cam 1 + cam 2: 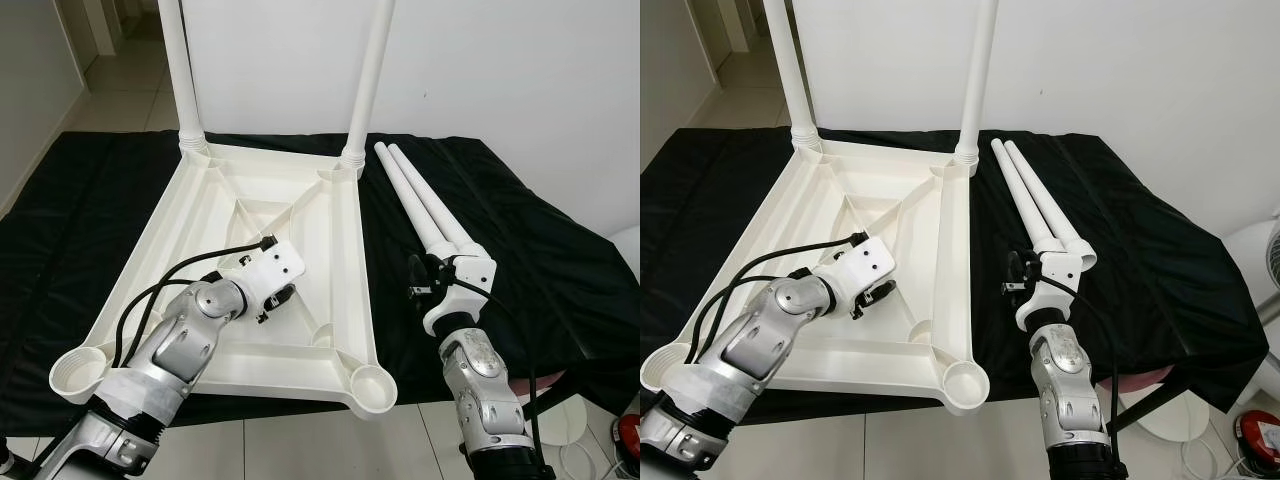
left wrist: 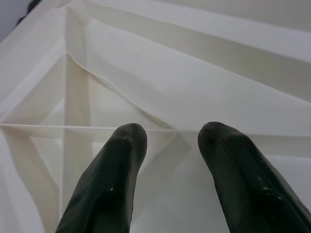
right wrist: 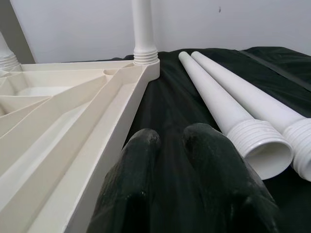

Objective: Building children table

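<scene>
Near edge: two empty corner sockets [image 1: 373, 385] on upturned white tabletop [image 1: 330, 250], lying on black cloth [image 1: 540, 260]. Left gripper [image 2: 167, 145] over ribbed underside, fingers parted, empty. Right gripper [image 3: 170, 145] above cloth beside tabletop rim, fingers nearly together, empty. Two loose legs [image 1: 425, 205] just right. Far corners: two legs [image 1: 365, 85] upright. No readable writing.

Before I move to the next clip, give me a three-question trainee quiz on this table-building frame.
1. True or false: two legs already stand upright in the upturned table top.
2. How many loose legs lie on the black cloth?
3. Which gripper hovers over the table top's ribbed underside? A) left gripper B) right gripper

Key: 1 true; 2 two, side by side; 3 A. Its fingers are apart, while the right gripper's are nearly together beside the loose legs.
</scene>
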You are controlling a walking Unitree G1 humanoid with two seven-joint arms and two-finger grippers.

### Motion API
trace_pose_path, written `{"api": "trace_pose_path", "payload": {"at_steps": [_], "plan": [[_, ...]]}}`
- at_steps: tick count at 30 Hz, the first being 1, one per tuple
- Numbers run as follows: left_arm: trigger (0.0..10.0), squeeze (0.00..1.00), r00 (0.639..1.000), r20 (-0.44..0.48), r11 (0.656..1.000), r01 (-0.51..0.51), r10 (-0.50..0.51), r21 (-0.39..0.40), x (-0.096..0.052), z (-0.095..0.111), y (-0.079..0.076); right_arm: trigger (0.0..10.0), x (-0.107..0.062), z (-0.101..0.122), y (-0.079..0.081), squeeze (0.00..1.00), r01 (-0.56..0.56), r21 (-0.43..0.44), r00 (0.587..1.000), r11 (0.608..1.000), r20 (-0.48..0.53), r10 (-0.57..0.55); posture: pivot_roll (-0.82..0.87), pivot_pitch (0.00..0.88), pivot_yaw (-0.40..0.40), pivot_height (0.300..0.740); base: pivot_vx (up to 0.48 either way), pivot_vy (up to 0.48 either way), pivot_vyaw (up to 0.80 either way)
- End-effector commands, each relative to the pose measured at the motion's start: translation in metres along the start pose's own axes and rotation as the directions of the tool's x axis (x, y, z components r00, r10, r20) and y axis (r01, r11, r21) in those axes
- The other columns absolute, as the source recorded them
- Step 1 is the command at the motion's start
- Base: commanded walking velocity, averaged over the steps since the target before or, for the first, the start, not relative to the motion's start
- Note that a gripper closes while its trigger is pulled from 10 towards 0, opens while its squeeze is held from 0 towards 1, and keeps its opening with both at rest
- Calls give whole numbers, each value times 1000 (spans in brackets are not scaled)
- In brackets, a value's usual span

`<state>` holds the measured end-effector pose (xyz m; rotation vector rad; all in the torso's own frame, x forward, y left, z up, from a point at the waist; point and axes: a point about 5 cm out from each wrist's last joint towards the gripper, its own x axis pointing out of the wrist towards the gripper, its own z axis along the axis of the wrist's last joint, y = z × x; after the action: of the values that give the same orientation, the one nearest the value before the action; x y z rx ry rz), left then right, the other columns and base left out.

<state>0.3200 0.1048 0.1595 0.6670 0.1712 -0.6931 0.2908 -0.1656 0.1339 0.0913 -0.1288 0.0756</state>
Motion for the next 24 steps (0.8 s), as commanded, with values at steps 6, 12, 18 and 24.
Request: {"api": "trace_pose_path", "payload": {"at_steps": [6, 12, 18, 24], "plan": [[10000, 0, 946, 313, 991, 109, -80, -77, -32, 28, 17, 10000, -4, -3, -6, 0, 21, -5, 1000, 1000, -13, -21, -51, 0, -47, 740, 0, 0, 0], [10000, 0, 870, 409, 941, 331, -275, -70, -48, 34, -3, 10000, -3, -3, -7, 0, 14, -13, 1000, 1000, -16, -14, -47, 0, -51, 740, 0, 0, 0], [10000, 0, 815, 351, 870, 494, -462, -2, -54, 26, -34, 10000, -4, -3, -15, 0, 14, -36, 1000, 999, -21, -14, -46, 0, -54, 740, 0, 0, 0], [10000, 0, 800, 289, 836, 548, -525, 3, -59, 13, -46, 10000, -7, -4, -22, 0, 24, -53, 999, 998, -29, -26, -46, 0, -52, 740, 0, 0, 0]]}}
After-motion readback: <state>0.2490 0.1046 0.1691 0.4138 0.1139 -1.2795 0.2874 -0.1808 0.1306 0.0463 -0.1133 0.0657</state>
